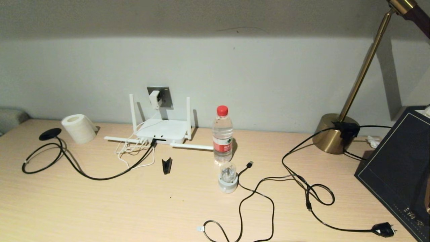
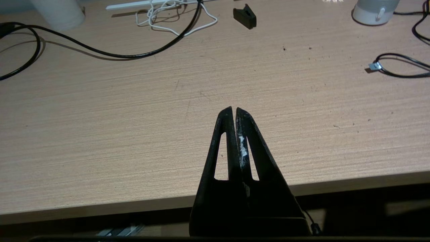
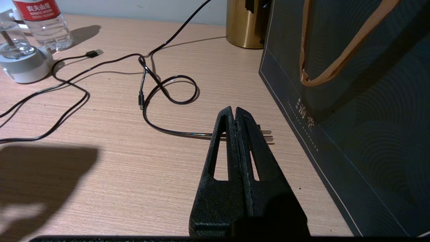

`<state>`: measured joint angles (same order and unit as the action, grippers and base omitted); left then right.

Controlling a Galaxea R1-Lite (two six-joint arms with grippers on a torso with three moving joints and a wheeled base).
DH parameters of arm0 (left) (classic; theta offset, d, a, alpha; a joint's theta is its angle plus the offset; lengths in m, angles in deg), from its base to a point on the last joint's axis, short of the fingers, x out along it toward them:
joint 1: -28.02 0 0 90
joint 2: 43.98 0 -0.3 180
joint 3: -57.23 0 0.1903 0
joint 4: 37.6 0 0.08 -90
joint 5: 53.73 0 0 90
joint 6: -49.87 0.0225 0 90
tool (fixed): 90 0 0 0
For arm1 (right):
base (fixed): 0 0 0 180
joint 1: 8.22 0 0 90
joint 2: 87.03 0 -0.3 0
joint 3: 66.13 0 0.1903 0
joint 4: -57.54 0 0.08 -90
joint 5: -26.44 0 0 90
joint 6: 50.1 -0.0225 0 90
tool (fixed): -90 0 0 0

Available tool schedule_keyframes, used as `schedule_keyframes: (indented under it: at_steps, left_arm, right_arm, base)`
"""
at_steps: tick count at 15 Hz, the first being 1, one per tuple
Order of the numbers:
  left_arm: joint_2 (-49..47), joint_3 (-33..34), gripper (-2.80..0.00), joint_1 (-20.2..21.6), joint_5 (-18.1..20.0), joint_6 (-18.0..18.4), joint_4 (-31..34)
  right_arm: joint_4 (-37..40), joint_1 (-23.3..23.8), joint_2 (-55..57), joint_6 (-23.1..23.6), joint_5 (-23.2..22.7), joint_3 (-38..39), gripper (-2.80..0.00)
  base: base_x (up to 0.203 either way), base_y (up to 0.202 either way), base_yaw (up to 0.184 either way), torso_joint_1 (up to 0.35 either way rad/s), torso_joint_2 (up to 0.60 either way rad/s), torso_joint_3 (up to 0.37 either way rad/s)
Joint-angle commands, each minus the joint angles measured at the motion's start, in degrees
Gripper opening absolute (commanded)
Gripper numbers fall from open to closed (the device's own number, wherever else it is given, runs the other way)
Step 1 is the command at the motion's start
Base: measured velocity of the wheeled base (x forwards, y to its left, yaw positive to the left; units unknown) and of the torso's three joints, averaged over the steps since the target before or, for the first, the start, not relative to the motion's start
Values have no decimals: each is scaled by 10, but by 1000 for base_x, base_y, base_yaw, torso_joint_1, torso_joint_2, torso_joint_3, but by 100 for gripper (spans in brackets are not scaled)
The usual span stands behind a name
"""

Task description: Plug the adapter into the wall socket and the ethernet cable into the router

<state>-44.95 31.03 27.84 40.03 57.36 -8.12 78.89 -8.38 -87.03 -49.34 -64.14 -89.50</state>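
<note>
Left tool [image 2: 233,109] closed, empty, above tabletop [image 2: 134,134] near edge. Right tool [image 3: 234,108] closed, empty. Ethernet cable [image 2: 100,52] at eleven o'clock, well apart.

Both grippers look like the same part: matte black, two long tapered fingers that narrow to a point, each with a slim slot cut through it near the base. The left gripper [image 2: 233,109] has scuffed white smears along the inner edge of one finger. The right gripper [image 3: 233,108] is cleaner, with a rough, grainy surface along the seam.
</note>
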Motion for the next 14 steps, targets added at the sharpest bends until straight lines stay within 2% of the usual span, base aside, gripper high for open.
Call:
schedule_keyframes:
  at_steps: [1,4,5,8,11,14]
  left_arm:
    - [11,2,-280,1,-2,-15,2]
    - [11,2,-280,2,-42,-82,1]
    - [11,2,-280,2,-44,-95,1]
    - [11,4,-280,1,-45,-95,-3]
    - [11,33,-280,2,-43,-94,-103]
    - [11,36,-280,2,-42,-94,-95]
  right_arm:
    - [0,0,0,0,0,7,-280]
    - [0,0,0,0,0,7,-280]
    - [0,0,0,1,0,7,-280]
    - [0,0,0,4,0,7,-280]
    - [0,0,0,0,0,7,-280]
    - [0,0,0,1,0,7,-280]
  base:
    - [0,0,0,0,0,0]
    - [0,0,0,0,0,0]
    - [0,0,0,0,0,0]
    - [0,0,0,0,0,0]
    - [0,0,0,0,0,0]
    - [0,0,0,0,0,0]
